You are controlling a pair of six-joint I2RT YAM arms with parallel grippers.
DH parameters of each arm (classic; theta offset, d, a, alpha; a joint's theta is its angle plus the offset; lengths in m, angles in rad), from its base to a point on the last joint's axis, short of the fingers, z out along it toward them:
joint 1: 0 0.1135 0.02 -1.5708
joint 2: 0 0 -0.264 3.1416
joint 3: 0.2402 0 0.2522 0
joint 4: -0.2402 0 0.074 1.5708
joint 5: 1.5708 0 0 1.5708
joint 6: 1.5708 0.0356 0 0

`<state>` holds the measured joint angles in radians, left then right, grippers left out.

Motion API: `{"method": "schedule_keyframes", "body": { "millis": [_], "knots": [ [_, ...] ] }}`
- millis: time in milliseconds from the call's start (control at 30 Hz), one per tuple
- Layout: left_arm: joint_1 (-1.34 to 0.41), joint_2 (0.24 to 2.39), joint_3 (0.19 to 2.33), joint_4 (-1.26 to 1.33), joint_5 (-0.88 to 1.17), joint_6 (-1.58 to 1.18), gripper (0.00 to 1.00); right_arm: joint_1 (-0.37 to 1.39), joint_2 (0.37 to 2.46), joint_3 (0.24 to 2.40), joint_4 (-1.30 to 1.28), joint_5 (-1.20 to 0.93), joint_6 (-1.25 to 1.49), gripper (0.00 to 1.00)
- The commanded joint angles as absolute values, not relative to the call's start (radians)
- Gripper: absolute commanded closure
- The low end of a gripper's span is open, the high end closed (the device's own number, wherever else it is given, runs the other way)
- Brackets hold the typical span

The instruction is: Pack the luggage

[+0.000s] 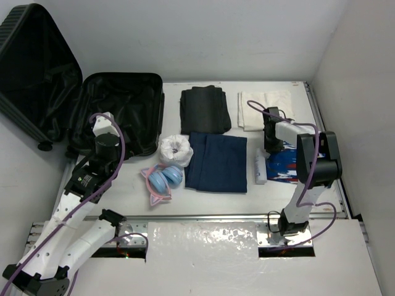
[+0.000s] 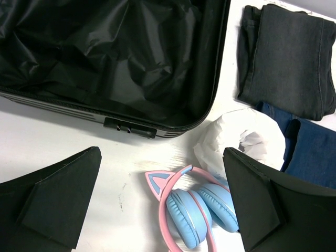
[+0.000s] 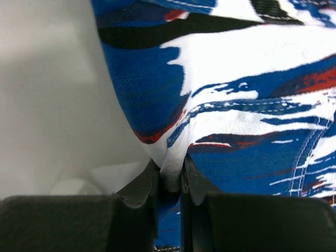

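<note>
Right pincer (image 3: 170, 178) is pinching the blue-white cloth (image 3: 236, 105). Luggage (image 1: 123, 105) is lying open far to its left. Left pincer (image 2: 161, 168), wide open, is hovering right beside the luggage.

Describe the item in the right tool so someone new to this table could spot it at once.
Start at the open black luggage at the table's far left, then go right past the folded navy garment to the right tool, shut on a fold of cloth. That cloth is printed in blue, white, red and black; the garments around it are each one plain colour.
</note>
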<state>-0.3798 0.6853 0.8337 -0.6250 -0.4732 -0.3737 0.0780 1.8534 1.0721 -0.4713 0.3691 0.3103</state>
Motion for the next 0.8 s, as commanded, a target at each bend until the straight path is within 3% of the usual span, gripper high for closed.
{"method": "schedule_keyframes", "body": {
  "millis": [0, 767],
  "knots": [
    [-0.377, 0.667, 0.836, -0.580, -0.462, -0.360, 0.00, 0.058, 1.755, 1.032, -0.494, 0.324, 0.304, 1.00],
    [-0.379, 0.690, 0.834, -0.581, -0.457, -0.359, 0.00, 0.015, 1.525, 1.060, -0.566, 0.288, 0.262, 1.00]
  ]
}}
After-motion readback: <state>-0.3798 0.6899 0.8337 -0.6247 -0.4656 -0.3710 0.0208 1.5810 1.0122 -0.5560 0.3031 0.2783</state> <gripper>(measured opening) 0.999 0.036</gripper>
